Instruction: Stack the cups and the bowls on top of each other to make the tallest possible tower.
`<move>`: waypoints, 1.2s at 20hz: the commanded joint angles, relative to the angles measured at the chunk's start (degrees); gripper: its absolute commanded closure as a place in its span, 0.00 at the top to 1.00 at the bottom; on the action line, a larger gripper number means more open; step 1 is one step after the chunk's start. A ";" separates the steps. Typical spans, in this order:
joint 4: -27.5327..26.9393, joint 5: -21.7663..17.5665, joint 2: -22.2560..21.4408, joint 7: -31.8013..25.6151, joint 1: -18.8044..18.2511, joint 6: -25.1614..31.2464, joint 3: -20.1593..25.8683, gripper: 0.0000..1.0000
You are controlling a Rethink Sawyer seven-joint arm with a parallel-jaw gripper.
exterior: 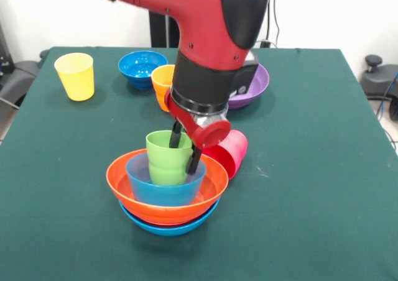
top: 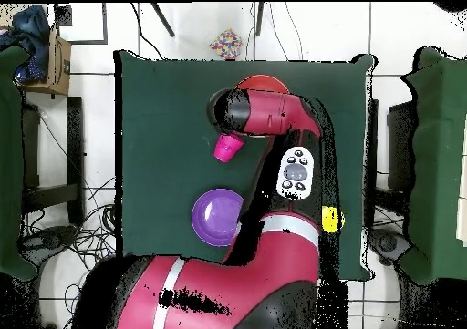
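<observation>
The tower stands in the front view's middle: a wide light-blue bowl [exterior: 168, 227] at the base, a large orange bowl [exterior: 134, 191] in it, then a smaller light-blue bowl [exterior: 163, 191]. A green cup [exterior: 163, 160] sits upright in that bowl. My gripper [exterior: 185, 158] is at the cup's right rim, one finger inside and one outside, open around the wall. A magenta cup [exterior: 230, 152] [top: 227, 147] lies on its side against the tower's right. In the overhead view the arm hides the tower and the gripper.
A yellow cup [exterior: 75, 76] [top: 331, 220] stands at the back left of the front view. Beside it are a dark-blue bowl [exterior: 140, 66] and an orange cup [exterior: 161, 82], the cup partly behind the arm. A purple bowl [exterior: 256, 88] [top: 217, 216] sits behind the arm.
</observation>
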 commanded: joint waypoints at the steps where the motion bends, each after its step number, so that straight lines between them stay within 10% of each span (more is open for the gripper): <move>1: 0.60 0.88 -4.46 -6.39 0.26 10.49 6.15 1.00; 24: -2.52 2.17 -9.45 -0.13 3.24 23.18 5.12 1.00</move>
